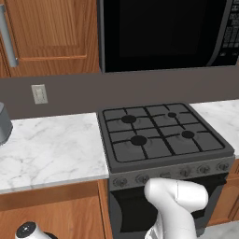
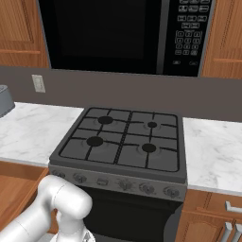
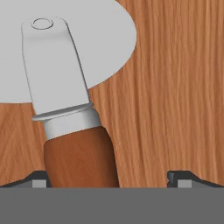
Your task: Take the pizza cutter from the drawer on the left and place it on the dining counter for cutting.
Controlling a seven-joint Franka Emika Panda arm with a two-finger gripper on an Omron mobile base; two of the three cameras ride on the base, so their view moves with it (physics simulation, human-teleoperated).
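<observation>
Pizza cutter (image 3: 65,100): reddish-brown handle, silvery collar and arm, round grey blade, lying flat on a wood-grain surface, presumably the drawer floor, though no walls show. Pincer (image 3: 111,177): dark tips spread apart, the handle passing just inside one tip; contact cannot be told. Black gas stove (image 1: 163,135) between marble tables (image 1: 51,147). Microwave (image 2: 123,33) keypad lettering illegible.

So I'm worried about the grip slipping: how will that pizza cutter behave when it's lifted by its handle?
The pizza cutter looks rigid, metal arm and wheel on a solid handle, so it probably won't flex. The rounded, smooth-looking brown handle could twist or slide between the pincer fingertips. The broad wheel sits far from the handle, so it may hang blade-heavy and tip forward.
</observation>
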